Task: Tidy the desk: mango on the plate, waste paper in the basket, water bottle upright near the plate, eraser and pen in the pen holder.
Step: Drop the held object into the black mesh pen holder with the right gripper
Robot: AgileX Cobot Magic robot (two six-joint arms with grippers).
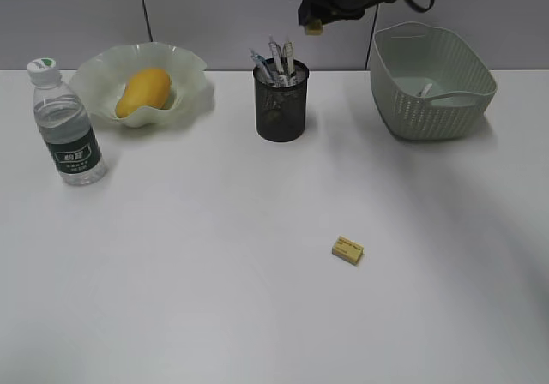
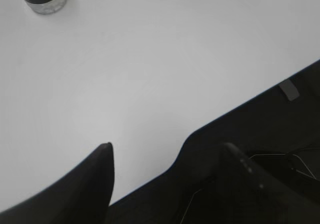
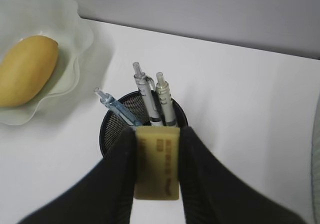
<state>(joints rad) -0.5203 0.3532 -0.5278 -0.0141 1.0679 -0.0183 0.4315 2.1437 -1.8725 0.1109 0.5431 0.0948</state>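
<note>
Above the pen holder (image 3: 142, 126), right hand (image 3: 157, 159) grips an eraser (image 3: 157, 164).

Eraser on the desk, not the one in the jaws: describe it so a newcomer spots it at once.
Start from the black mesh pen holder at the back middle of the white desk. Come toward the camera and slightly right, into the open area. The eraser lies there alone, a small yellowish block with dark print on top, touching nothing.
</note>
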